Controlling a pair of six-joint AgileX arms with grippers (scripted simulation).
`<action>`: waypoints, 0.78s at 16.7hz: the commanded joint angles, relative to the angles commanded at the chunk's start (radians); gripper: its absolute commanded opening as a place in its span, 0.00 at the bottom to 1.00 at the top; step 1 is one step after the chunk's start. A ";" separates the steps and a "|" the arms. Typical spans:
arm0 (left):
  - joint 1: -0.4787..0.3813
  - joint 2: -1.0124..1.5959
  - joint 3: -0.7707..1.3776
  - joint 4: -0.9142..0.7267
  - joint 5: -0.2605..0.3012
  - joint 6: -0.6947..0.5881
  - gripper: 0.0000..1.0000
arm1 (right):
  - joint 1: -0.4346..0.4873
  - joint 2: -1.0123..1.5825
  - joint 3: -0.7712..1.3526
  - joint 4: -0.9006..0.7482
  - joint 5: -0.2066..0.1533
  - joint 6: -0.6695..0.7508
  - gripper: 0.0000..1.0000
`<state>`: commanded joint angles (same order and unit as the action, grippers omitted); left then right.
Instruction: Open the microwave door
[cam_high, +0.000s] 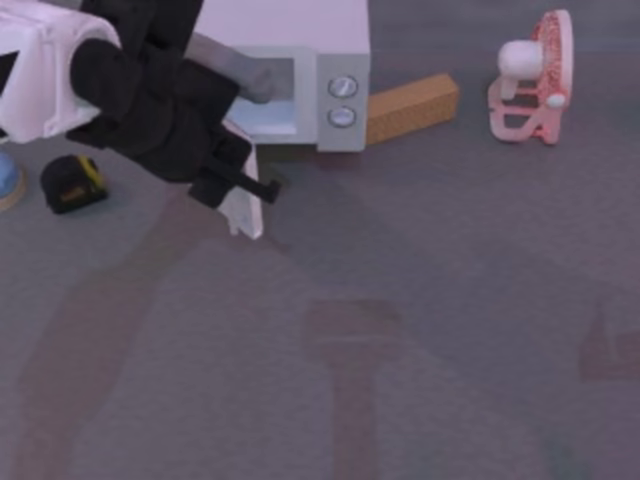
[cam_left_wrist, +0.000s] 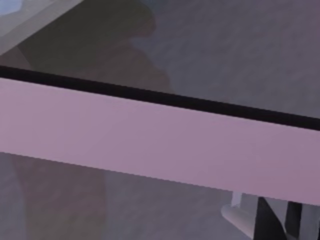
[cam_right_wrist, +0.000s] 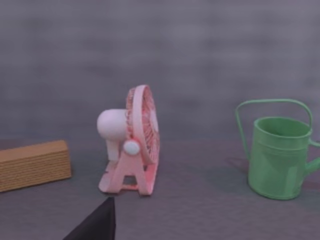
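The white microwave (cam_high: 300, 40) stands at the back of the table, its two silver knobs (cam_high: 342, 100) facing the front. The microwave door (cam_high: 246, 208) is swung out toward the front, leaving the cavity (cam_high: 275, 95) exposed. My left gripper (cam_high: 245, 185) is open at the door's free edge. In the left wrist view the door (cam_left_wrist: 160, 140) crosses as a pale band, with the dark fingers (cam_left_wrist: 270, 225) beside a grey handle (cam_left_wrist: 240, 220). My right arm is out of the top view; only one dark fingertip (cam_right_wrist: 102, 222) shows in its wrist view.
A black and yellow tape measure (cam_high: 72, 183) lies left of the door, with a blue object (cam_high: 6, 178) at the table's left edge. Right of the microwave are a wooden block (cam_high: 412, 107) and a pink fan (cam_high: 535, 80). A green watering can (cam_right_wrist: 280, 157) stands right of the fan.
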<state>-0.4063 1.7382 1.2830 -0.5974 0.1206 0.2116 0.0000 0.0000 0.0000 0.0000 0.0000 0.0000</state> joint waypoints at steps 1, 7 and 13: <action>0.000 0.000 0.000 0.000 0.000 0.000 0.00 | 0.000 0.000 0.000 0.000 0.000 0.000 1.00; 0.000 0.000 0.000 0.000 0.000 0.000 0.00 | 0.000 0.000 0.000 0.000 0.000 0.000 1.00; 0.031 -0.018 -0.026 -0.015 0.048 0.083 0.00 | 0.000 0.000 0.000 0.000 0.000 0.000 1.00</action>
<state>-0.3752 1.7204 1.2569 -0.6123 0.1688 0.2945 0.0000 0.0000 0.0000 0.0000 0.0000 0.0000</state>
